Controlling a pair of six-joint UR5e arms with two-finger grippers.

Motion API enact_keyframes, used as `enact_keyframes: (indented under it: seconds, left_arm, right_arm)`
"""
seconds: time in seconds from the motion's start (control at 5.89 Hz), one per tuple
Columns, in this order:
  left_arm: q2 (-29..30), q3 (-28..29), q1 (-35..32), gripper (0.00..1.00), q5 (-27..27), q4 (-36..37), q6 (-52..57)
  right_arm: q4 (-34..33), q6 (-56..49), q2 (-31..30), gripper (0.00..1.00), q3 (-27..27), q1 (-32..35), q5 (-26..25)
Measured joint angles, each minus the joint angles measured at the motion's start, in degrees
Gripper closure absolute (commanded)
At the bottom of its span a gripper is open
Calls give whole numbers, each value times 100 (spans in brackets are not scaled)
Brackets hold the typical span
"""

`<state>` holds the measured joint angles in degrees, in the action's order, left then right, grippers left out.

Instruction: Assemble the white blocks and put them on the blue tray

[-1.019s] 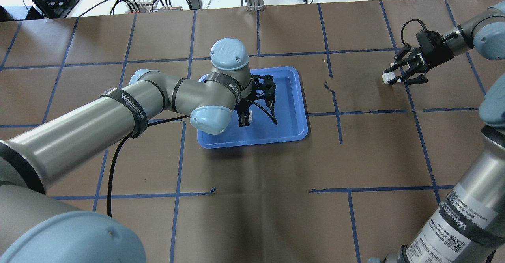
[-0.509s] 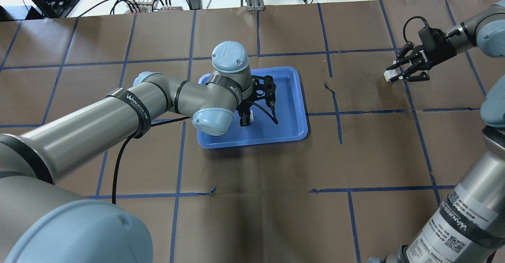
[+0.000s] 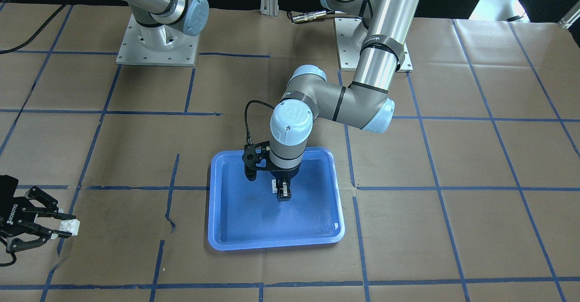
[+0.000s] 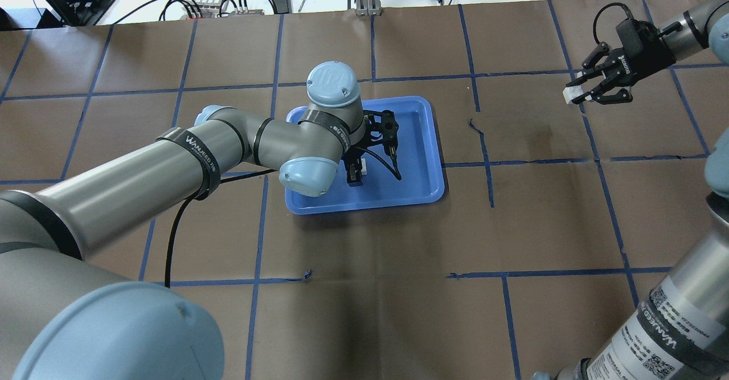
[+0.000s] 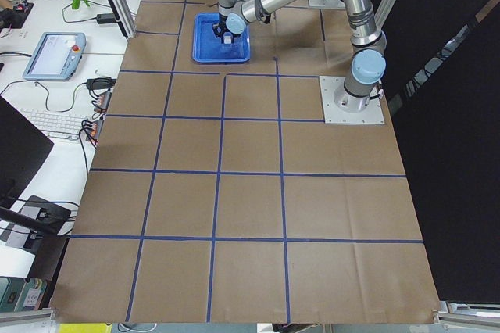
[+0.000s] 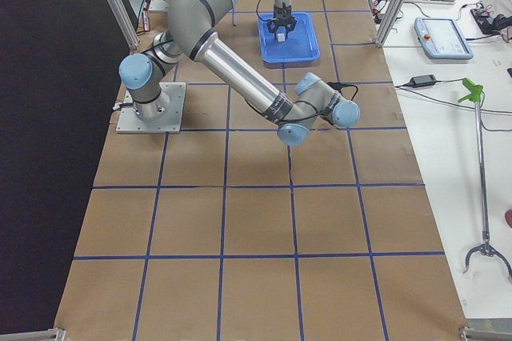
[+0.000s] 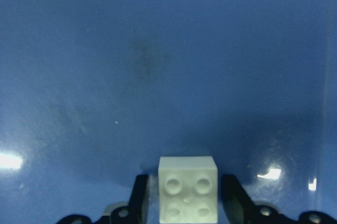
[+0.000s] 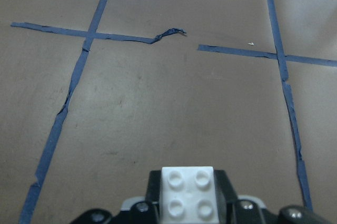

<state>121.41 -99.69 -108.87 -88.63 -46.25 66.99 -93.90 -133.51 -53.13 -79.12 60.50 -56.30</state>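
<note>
Only the right arm is loaded. Nearer the robot, the left gripper (image 4: pixel 355 176) is held low over the blue tray (image 4: pixel 424 141), jaws opening around the first white block (image 7: pixel 188 188), studs toward the wrist camera. Contact with the tray floor cannot be told. No shift is noted here since 1.0 s ago. Farther out, the right gripper (image 4: pixel 578 94) is clamped on the second white block (image 4: pixel 571 95), well apart from the tray. It has been lifted.
</note>
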Motion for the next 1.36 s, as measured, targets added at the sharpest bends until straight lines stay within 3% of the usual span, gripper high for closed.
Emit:
enact_keyframes:
  seconds: [0.34, 0.68, 1.02, 1.36]
  left_arm:
    - [-457, 147, 226, 1, 0, -759, -2]
    - [-1593, 409, 539, 1, 40, -2684, -14]
    - [-2459, 823, 720, 1, 25, -4383, -110]
    - [-2784, 984, 970, 1, -78, -4965, -727]
  right_arm:
    - [-7, 201, -639, 75, -724, 48, 86]
    - [-221, 486, -1219, 75, -1564, 244, 380]
    - [-928, 1134, -1399, 75, -2058, 747, 655]
    - [-2269, 2361, -1416, 75, -2537, 1516, 762]
